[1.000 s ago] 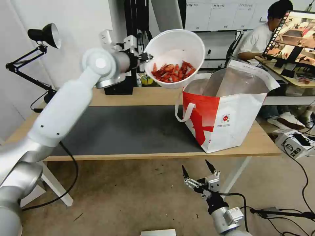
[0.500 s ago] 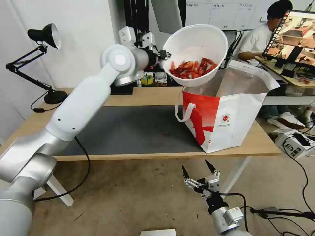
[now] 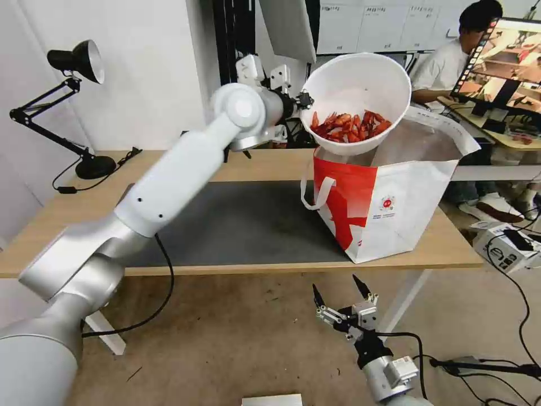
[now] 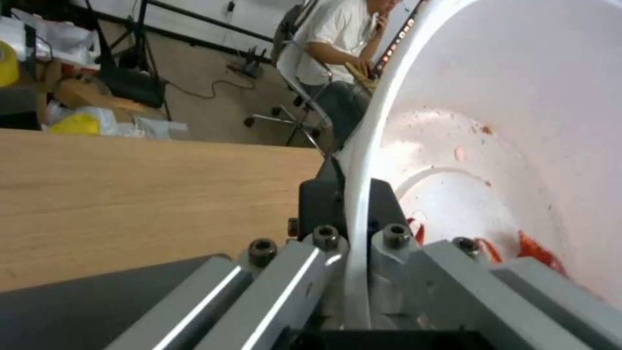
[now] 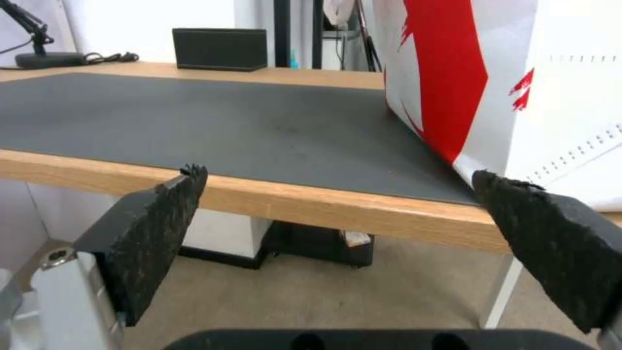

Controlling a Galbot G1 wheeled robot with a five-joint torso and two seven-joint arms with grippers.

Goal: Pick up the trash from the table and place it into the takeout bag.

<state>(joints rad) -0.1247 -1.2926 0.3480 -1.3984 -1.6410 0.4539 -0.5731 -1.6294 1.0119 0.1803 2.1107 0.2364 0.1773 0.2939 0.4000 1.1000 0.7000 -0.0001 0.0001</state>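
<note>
While left gripper (image 3: 304, 102) pinches its rim, bowl (image 3: 356, 90) hangs over bag (image 3: 394, 208).

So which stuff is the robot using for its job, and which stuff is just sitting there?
For the job: white bowl of red shells, held by the left gripper; takeout bag; table.
Just lying about: desk lamp; black box; right gripper, parked in front of the table.

A black desk lamp (image 3: 76, 62) stands at the desk's far left corner, its cable (image 3: 121, 160) trailing along the back edge. A black box (image 5: 219, 48) sits at the back edge.
</note>
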